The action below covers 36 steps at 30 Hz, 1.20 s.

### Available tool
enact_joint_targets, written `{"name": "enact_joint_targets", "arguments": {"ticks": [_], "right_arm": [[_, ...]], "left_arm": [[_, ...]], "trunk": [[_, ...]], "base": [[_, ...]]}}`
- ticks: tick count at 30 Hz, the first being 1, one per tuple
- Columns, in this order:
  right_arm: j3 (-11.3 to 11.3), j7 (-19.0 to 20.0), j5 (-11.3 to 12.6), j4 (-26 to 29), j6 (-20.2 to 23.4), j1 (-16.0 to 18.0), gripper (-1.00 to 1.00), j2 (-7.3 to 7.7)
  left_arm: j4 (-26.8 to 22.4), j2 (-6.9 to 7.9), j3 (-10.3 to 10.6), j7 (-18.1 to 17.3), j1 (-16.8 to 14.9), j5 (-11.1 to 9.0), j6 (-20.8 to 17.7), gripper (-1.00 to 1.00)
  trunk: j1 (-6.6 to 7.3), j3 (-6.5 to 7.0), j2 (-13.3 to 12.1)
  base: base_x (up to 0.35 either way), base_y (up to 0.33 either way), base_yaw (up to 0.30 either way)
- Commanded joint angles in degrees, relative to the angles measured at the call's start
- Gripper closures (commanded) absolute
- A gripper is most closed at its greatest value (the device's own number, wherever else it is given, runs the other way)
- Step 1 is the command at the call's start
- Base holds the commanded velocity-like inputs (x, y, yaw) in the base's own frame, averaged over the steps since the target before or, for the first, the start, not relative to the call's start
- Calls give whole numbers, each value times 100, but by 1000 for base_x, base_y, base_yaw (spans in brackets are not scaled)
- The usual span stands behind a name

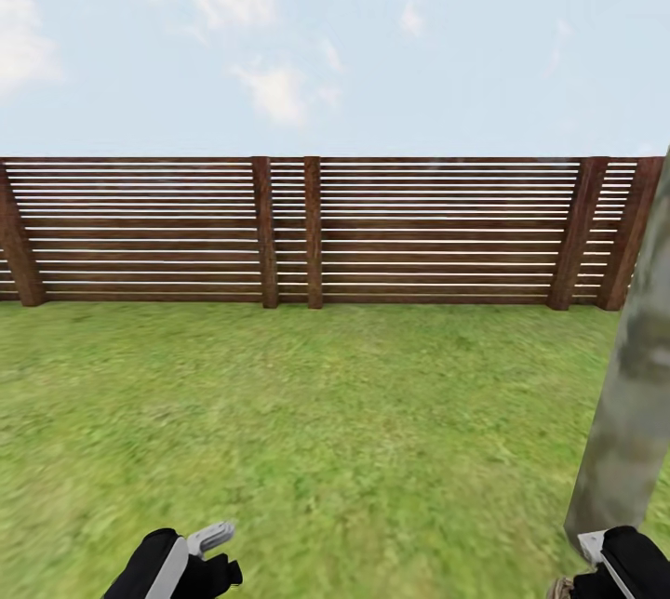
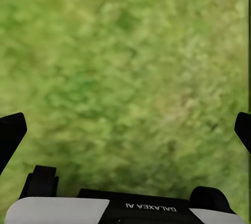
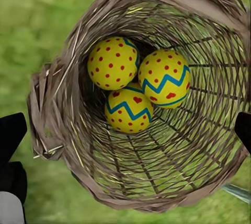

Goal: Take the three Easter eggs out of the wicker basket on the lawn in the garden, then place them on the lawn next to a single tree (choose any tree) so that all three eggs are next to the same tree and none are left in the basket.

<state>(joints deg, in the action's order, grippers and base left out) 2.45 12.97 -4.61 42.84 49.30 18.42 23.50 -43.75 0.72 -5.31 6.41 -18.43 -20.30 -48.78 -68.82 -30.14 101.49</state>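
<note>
The wicker basket (image 3: 157,98) is rough, open-woven brown cane, holding smooth matt-painted Easter eggs (image 3: 112,63). The fence (image 1: 307,232) is dark slatted wood. The tree (image 1: 628,394) trunk looks smooth, pale and mottled.

Ahead of me the lawn (image 1: 307,422) runs back to the fence (image 1: 298,232), which crosses the whole far side, with sky above it. A tree trunk (image 1: 625,394) rises at my right, in front of the fence, its foot just beside my right gripper (image 1: 609,566). My left gripper (image 1: 200,554) sits low on my left, well apart from the trunk, over bare grass. Under my right gripper lies the basket (image 3: 57,104), its mouth towards the wrist camera — in it, three eggs touching one another: one egg (image 3: 113,62) beside a second (image 3: 164,78), the third (image 3: 128,109) nestled against both, all on the basket's floor.
</note>
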Motion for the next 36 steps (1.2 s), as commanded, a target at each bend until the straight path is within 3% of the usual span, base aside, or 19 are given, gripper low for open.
{"name": "enact_joint_targets", "arguments": {"ticks": [1,28,36], "right_arm": [[19,39,-49,5,18,4,-100,5],[-9,39,-40,12,25,4,-100,36],[-6,45,-40,5,31,4,-100,2]], "left_arm": [[-10,-1,-5,53,-1,-62,-26,-100],[-2,-15,-4,53,-2,-53,-26,-100],[-2,-19,-1,53,-2,-53,-26,-100]], "trunk": [[-1,-7,3],[-1,-7,3],[-1,16,3]], "base": [[199,-179,0],[31,-33,0],[0,0,-202]]}}
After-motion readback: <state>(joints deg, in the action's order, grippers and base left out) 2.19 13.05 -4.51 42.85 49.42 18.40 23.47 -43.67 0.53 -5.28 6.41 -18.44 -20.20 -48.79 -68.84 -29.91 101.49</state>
